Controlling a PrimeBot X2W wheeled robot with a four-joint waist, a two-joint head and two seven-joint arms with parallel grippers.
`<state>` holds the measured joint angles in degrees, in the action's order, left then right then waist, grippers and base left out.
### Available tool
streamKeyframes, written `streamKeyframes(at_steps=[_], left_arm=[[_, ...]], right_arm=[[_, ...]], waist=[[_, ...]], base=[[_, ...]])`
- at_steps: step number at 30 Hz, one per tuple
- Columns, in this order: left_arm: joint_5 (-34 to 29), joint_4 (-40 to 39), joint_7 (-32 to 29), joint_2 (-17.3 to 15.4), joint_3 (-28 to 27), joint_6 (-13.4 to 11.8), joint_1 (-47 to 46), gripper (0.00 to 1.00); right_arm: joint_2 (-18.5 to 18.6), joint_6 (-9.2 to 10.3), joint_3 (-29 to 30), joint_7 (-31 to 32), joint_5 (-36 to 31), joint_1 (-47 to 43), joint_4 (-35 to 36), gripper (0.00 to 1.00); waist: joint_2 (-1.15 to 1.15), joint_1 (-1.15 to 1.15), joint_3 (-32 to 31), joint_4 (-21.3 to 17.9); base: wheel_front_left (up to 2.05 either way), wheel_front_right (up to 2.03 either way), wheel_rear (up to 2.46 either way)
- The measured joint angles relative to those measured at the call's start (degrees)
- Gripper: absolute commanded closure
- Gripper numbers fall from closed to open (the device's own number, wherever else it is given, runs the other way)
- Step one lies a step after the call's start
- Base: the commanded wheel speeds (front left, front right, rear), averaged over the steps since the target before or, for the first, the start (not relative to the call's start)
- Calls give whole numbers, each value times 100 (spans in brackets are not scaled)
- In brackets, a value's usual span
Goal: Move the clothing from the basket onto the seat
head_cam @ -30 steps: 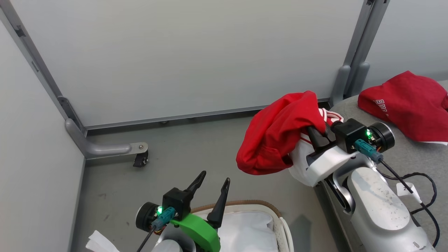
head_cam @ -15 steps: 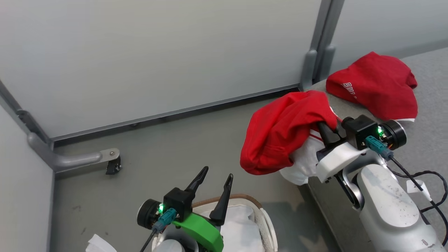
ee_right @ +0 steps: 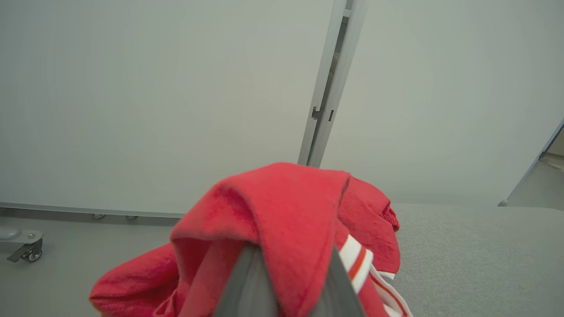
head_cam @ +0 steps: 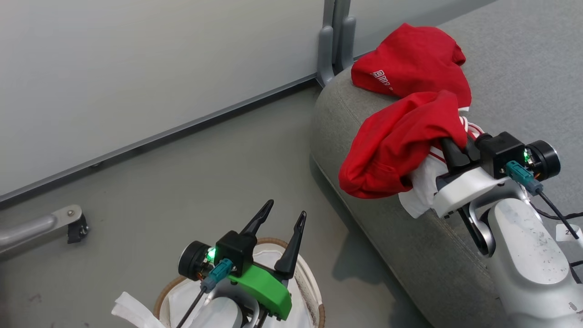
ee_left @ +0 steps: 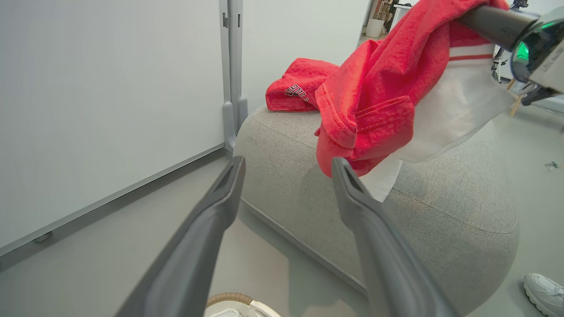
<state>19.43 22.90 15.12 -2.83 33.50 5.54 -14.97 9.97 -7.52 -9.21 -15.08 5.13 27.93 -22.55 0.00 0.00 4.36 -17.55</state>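
A red garment with white striped trim (head_cam: 401, 141) hangs bunched from my right gripper (head_cam: 451, 150), which is shut on it above the rounded front edge of the grey seat (head_cam: 410, 237). In the right wrist view the same cloth (ee_right: 282, 207) drapes over both fingers. A second red garment with white lettering (head_cam: 410, 64) lies on the seat behind it. My left gripper (head_cam: 287, 208) stands open and empty over the basket (head_cam: 314, 291), whose white liner shows. The left wrist view looks between the open fingers (ee_left: 287, 161) at the hanging garment (ee_left: 374, 88) and the seat (ee_left: 440, 211).
Grey partition panels meet at a post (head_cam: 334, 41) behind the seat's corner. A panel foot with a caster (head_cam: 75, 225) stands on the floor at the left. Bare grey floor lies between the basket and the seat. A white shoe (ee_left: 544, 286) shows beside the seat.
The head camera has swung right, bringing more of the seat into view. My right gripper has carried the striped garment from over the floor to above the seat's edge. The left gripper stays open.
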Motion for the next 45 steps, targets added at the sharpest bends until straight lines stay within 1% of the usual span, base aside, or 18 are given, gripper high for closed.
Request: streamKeyframes(at_steps=[7,11,14,18,21,27,30,32,35,39,45], left_arm=[[-135,13,0,4,24,49,-129,0],[-198,37,0,4,21,57,-240,0],[-246,41,0,2,-7,60,-324,0],[-318,-4,0,-27,-66,76,-464,0],[-407,-34,0,-58,-77,76,-576,0],[-557,-125,0,-151,-81,76,-885,0],[-614,-190,0,-151,-54,85,-1047,0],[-643,-218,0,-151,-38,85,-1131,0],[-668,-263,0,-148,-33,83,-1257,0],[-698,-310,0,-145,-25,51,-1336,0],[-732,-320,0,-122,49,49,-1371,0]], right_arm=[[-9,0,225,1,-1,37,59,100],[122,0,337,1,-15,380,53,100],[326,-1,432,1,-69,820,25,100],[630,0,628,1,-56,1655,1,100],[975,-1,767,1,-41,2228,-163,100],[1675,0,1114,10,38,3283,-743,100],[1924,0,1310,9,30,3572,-1084,100],[2015,0,1385,10,-40,3633,-1324,100],[2015,0,1516,9,-123,3637,-1660,100],[1878,0,1700,8,-366,3549,-1879,100],[1414,-1,1850,8,-525,3205,-2022,100]], waist=[[0,0,394,-210],[0,0,627,-216],[0,0,807,-186],[0,0,1095,-130],[0,0,1336,-74],[0,0,1906,92],[0,1,2193,192],[0,1,2374,262],[0,1,2649,377],[0,1,2978,521],[0,1,3335,677]], base=[[0,0,0],[0,0,0],[0,0,0],[0,0,0],[0,0,0],[0,0,0],[0,0,0],[0,0,0],[0,0,0],[0,0,0],[0,0,0]])
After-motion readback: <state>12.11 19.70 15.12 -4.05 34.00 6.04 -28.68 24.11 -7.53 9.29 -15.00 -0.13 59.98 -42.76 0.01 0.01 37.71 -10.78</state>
